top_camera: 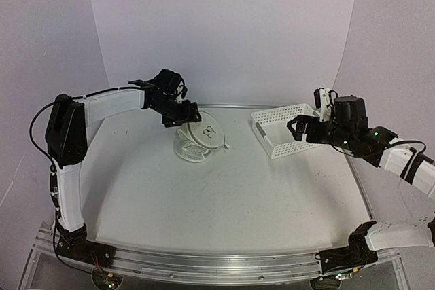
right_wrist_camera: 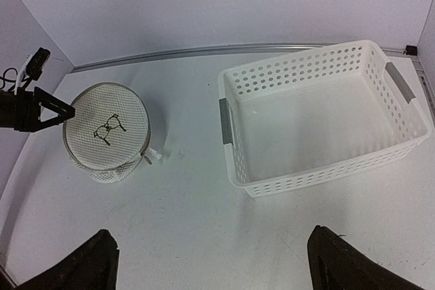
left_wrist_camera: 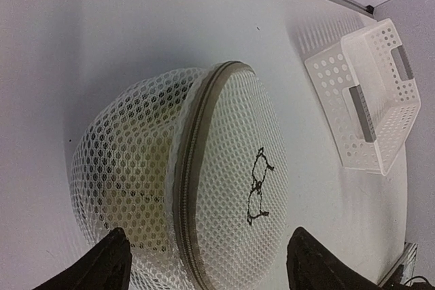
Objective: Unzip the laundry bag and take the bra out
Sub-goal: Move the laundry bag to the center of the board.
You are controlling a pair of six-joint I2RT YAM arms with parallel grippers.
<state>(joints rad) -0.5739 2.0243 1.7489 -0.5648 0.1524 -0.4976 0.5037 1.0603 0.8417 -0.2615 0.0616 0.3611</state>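
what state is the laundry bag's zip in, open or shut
Shut: the zipper runs closed around the rim of the laundry bag in both wrist views, with no gap showing.

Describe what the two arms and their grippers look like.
Both the left arm and right arm have white link shells with black joint housings. Each ends in black, tapered fingers: left gripper, right gripper. A thin black cable runs along the left arm; small green lights glow on the right.
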